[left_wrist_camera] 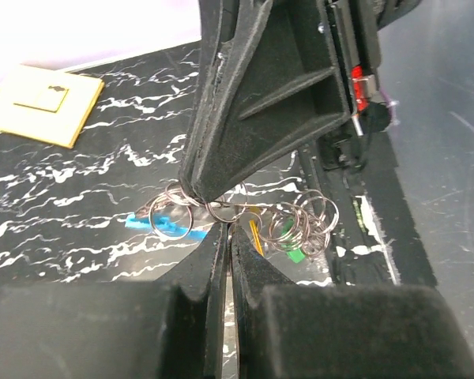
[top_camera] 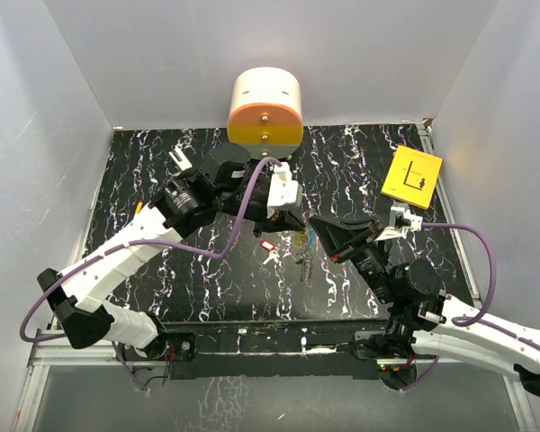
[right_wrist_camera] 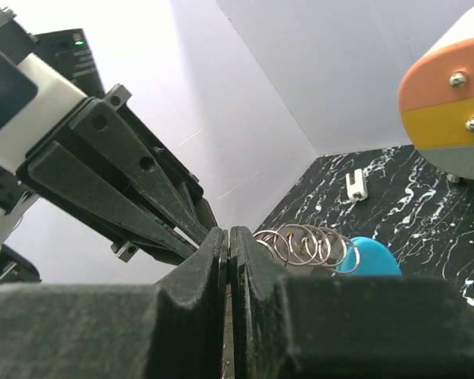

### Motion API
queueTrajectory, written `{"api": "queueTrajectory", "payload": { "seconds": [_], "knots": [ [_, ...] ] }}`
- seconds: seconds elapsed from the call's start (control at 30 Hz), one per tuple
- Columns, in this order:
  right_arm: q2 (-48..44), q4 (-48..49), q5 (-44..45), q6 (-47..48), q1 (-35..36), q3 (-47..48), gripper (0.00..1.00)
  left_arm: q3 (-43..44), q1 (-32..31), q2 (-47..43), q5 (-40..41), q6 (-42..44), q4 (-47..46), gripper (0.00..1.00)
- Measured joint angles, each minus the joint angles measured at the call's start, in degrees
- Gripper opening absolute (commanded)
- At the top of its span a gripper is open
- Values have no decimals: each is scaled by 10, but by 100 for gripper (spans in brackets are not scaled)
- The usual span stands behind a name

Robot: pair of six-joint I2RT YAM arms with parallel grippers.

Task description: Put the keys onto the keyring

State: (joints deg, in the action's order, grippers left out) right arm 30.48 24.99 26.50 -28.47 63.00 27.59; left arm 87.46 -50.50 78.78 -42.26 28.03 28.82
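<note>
A cluster of silver split rings, the keyring [left_wrist_camera: 300, 223], hangs above the black marbled table between the two grippers. A blue key [left_wrist_camera: 152, 220] and a green key [left_wrist_camera: 293, 244] show among the rings. The blue head [right_wrist_camera: 371, 257] also sits behind the rings [right_wrist_camera: 308, 245] in the right wrist view. My left gripper [left_wrist_camera: 227, 229] is shut, with its tips at the ring wire. The right gripper [right_wrist_camera: 229, 234] is also shut, its tip meeting the rings from the other side [left_wrist_camera: 193, 188]. A silver key with a red tag [top_camera: 267, 245] lies on the table under the left gripper [top_camera: 292, 220].
An orange-and-cream domed object [top_camera: 265, 108] stands at the back centre. A yellow card [top_camera: 412, 176] lies at the back right, and a small white clip [top_camera: 180, 160] at the back left. White walls enclose the table on three sides.
</note>
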Motion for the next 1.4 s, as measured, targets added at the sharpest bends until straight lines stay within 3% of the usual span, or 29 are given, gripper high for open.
{"api": "queueTrajectory", "payload": {
  "seconds": [0.5,0.8,1.23,1.3,1.4],
  "knots": [
    [-61,-12,-150,62,0,-20,8,18,5,33,-182,-114,34,0],
    [-106,-13,-208,77,-1,-52,8,10,1,33,-209,-191,22,0],
    [-139,-35,-203,91,-2,-98,11,-28,22,47,-235,-295,-41,0],
    [-149,-43,-193,95,-2,-99,19,-28,29,56,-243,-303,-47,0],
    [-178,-55,-165,104,-2,-103,42,-27,43,67,-258,-308,-44,0]
  ]
}}
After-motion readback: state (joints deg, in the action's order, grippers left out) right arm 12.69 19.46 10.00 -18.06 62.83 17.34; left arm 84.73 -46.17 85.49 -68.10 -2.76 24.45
